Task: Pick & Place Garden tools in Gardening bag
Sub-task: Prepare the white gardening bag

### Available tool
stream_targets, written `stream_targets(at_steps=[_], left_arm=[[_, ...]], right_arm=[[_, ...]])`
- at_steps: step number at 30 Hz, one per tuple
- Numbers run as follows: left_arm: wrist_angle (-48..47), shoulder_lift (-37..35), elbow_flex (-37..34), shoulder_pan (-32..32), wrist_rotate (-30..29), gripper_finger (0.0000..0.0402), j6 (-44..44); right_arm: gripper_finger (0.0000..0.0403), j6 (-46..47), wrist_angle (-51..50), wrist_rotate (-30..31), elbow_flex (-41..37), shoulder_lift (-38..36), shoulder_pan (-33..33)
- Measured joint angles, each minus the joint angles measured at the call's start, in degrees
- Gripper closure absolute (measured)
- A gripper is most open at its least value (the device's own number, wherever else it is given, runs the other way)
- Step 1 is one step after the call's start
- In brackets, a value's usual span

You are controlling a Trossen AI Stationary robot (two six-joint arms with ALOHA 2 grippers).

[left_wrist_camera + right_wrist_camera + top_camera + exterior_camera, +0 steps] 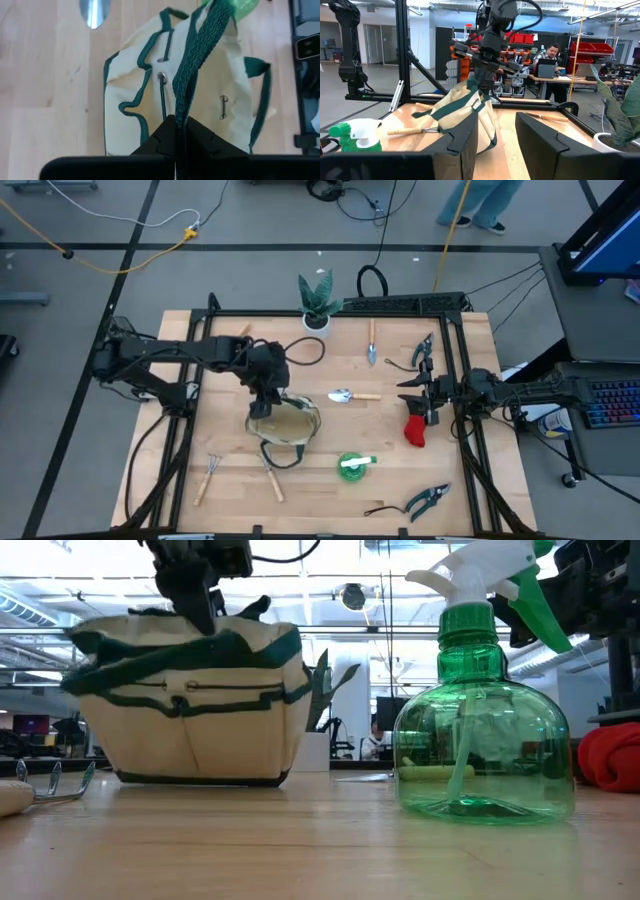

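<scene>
Pale wooden planks make up the table (230, 480), framed by dark rails, with grey floor and yellow cables beyond it. Over the middle of the table the left gripper (266, 394) has its fingers pressed together on a dark green loop handle (192, 75) of the gardening bag (285, 423); the wrist view shows the woven strap running straight into the closed fingertips. Directly beneath that gripper the cream bag with green trim rests on the wood, its top edge pulled up where the strap is pinched, as the low view shows.

Just beyond the left gripper, toward the right arm, a metal trowel (352, 395) with a wooden handle lies on the planks. Below the bag, near the table's front edge, two wooden-handled mini rakes (207, 478) lie a little apart from each other, and a green spray bottle (484, 730) with a white trigger stands just beside the bag.

At the right edge of the table the right gripper (424, 398) hovers with its fingers spread apart and nothing between them. A red-black glove (416, 429) lies just under it, touching nothing else. Pruning shears (421, 352) lie past it toward the far rail, near a second trowel (371, 343); another pair of shears (427, 499) sits at the front corner. A green plant (319, 298) in a white pot stands at the far edge.
</scene>
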Motion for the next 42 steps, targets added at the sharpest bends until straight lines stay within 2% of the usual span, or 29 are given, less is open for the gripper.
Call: stream_targets(at_steps=[5,8,14,22,28,34,42], left_arm=[[0.0,0.0,-0.7,2.0,0.1,0.0393,0.2],[0.0,0.0,-0.7,3.0,-0.4,0.0381,0.3],[-0.1,0.0,-0.7,3.9,-8.2,0.0339,2.4],[-0.1,0.0,-0.7,5.2,-9.6,0.0352,4.3],[-0.1,0.0,-0.7,5.3,-16.3,0.0361,4.3],[-0.1,0.0,-0.8,5.3,-17.2,0.0349,4.3],[-0.1,0.0,-0.8,5.3,-22.6,0.0316,4.1]], right_arm=[[0.0277,0.0,0.0,0.0,0.0,0.0,0.0],[0.0277,-0.1,0.0,0.0,0.0,0.0,0.0],[0.0277,-0.1,0.0,0.0,0.0,0.0,0.0],[0.0277,-0.1,0.0,0.1,0.0,0.0,0.0],[0.0277,-0.1,0.0,0.2,0.0,0.0,0.0],[0.0277,-0.4,0.1,0.2,0.0,0.0,0.0],[0.0277,-3.5,3.9,0.2,0.0,0.0,0.0]])
